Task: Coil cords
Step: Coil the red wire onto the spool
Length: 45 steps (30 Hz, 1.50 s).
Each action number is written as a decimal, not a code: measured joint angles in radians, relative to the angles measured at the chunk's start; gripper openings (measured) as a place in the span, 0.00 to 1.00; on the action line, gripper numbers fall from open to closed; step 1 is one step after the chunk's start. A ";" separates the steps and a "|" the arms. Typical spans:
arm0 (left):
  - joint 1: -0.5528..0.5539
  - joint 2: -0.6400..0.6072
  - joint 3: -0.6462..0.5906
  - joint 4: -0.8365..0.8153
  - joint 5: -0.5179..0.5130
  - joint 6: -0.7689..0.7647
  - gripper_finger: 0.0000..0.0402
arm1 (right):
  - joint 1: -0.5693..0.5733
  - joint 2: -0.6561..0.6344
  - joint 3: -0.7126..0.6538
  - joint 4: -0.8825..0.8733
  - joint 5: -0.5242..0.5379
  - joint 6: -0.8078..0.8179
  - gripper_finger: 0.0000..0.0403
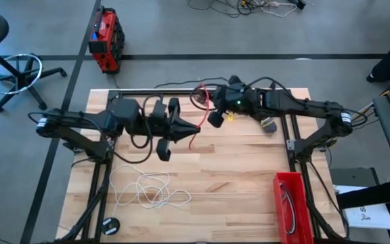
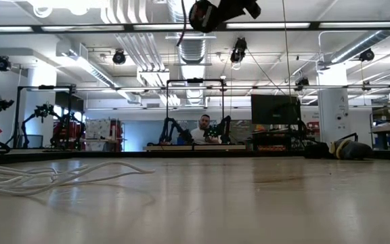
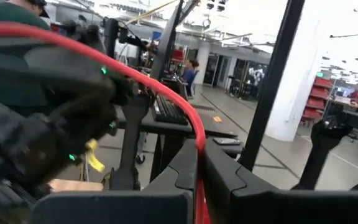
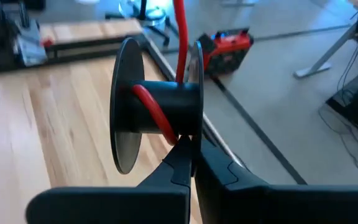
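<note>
— Two arms, listed first. Where are they?

— High view, upper middle of the frame. Left gripper (image 1: 193, 129) and right gripper (image 1: 215, 116) sit just apart, raised above the far half of the wooden table (image 1: 235, 176).

— Item held by the left one?

— Red cord (image 1: 199, 116). In the left wrist view its fingers (image 3: 185, 171) are clenched together with the red cord (image 3: 166, 84) running up from between them and arcing toward the upper left.

— And the right one?

— A black spool (image 4: 157, 102), two discs on a dark hub. The right wrist view shows the fingers (image 4: 182, 165) closed at the spool's lower edge, the red cord (image 4: 154, 112) wrapped slantwise over the hub and leaving straight up at the top centre.

— Other cords?

— White cord (image 1: 147, 188), loose loops lying flat on the table, lower left of centre in the high view; the same loops show at the left edge of the low view (image 2: 46, 177). One small dark disc (image 1: 111, 226) at the lower left, at the white cord's end.

— Further entries?

— Red bin (image 1: 293, 203), lower right on the table, with a thin dark cable inside. Red toolbox (image 1: 105, 39) on the floor, upper left. Rolling stool (image 1: 12, 68) at the far left edge.
</note>
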 joint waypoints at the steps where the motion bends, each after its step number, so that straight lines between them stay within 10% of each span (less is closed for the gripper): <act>1: -0.003 0.004 0.000 0.001 0.015 0.000 0.00 | -0.001 -0.002 0.000 0.024 0.000 0.000 0.00; 45: -0.063 -0.255 -0.015 -0.227 -0.315 0.138 0.00 | -0.021 -0.167 0.003 -0.130 -0.177 -0.276 0.00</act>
